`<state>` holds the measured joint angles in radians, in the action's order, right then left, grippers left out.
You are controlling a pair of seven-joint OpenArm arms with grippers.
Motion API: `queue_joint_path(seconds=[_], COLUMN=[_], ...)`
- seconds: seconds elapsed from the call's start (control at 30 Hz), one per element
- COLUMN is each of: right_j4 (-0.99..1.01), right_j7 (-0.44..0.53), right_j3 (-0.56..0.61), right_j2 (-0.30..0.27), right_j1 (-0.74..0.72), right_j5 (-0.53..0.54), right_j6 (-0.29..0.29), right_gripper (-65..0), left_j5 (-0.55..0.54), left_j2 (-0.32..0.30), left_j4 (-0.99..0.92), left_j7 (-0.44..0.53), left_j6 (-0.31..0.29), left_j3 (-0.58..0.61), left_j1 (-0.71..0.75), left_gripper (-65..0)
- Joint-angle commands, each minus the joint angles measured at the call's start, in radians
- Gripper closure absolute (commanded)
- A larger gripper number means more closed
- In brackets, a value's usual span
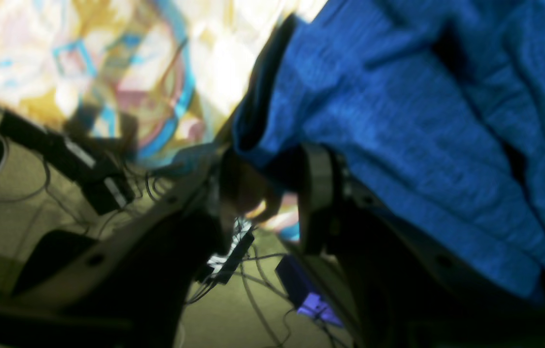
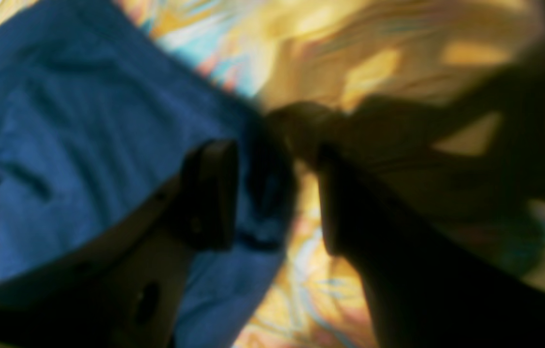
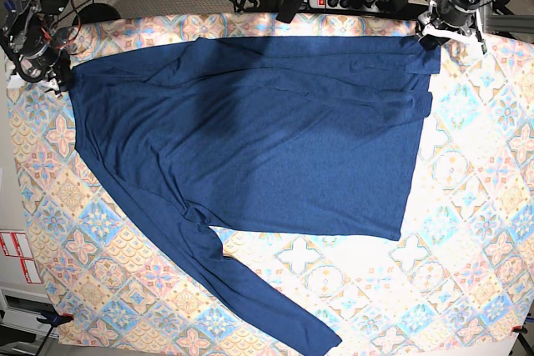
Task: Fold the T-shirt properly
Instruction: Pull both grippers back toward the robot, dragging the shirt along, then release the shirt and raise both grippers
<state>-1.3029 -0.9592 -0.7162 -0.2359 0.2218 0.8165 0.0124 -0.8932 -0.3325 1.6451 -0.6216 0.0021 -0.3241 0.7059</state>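
The T-shirt (image 3: pixel 267 131) lies spread flat on the patterned tablecloth (image 3: pixel 467 239) covering the desk, one long sleeve trailing toward the near edge. The left hand (image 1: pixel 272 193) sits at the shirt's far corner, fingers parted with cloth draped over one (no firm pinch visible). The right hand (image 2: pixel 272 193) stands half open at the opposite corner, fabric edge between its fingers.
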Motion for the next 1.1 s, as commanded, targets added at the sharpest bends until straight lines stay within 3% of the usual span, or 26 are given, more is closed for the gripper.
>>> queue_joint_path(seconds=[0.0,0.3,0.4,0.6,0.73,0.87,1.07], right_j4=[-0.033,-0.119,-0.159,-0.172,-0.168,-0.157,-0.105], right_j7=[0.009,0.003,0.001,0.009,0.010,0.010,0.010], right_j3=[-0.006,0.000,0.005,0.123,0.267,0.419,0.498], right_j2=[-0.021,-0.024,-0.024,-0.039,-0.043,-0.044,-0.044], right_j1=[-0.012,-0.072,-0.117,-0.230,-0.310,-0.378,-0.437], right_j5=[0.017,0.010,-0.038,-0.131,-0.202,-0.254,-0.313], right_j6=[-0.012,-0.012,-0.012,-0.012,-0.012,-0.012,-0.012], right_gripper=[-26.3,-26.5,-26.5,-26.7,-26.7,-26.7,-26.7], left_j5=[-0.005,-0.005,-0.001,0.015,0.076,0.101,0.154], left_j2=[-0.012,-0.010,-0.014,-0.015,-0.009,-0.007,-0.007], left_j4=[0.037,0.217,0.263,0.251,0.148,-0.081,-0.409], left_j7=[0.013,0.015,0.013,-0.053,-0.096,-0.111,-0.103], left_j6=[-0.007,-0.006,-0.006,-0.004,-0.004,-0.004,-0.006], left_j3=[-0.008,-0.076,-0.079,-0.096,-0.100,-0.097,-0.096], left_j1=[0.011,0.027,-0.029,-0.220,-0.406,-0.625,-0.898], left_gripper=[-21.0,-21.6,-21.6,-21.6,-21.6,-21.6,-21.6])
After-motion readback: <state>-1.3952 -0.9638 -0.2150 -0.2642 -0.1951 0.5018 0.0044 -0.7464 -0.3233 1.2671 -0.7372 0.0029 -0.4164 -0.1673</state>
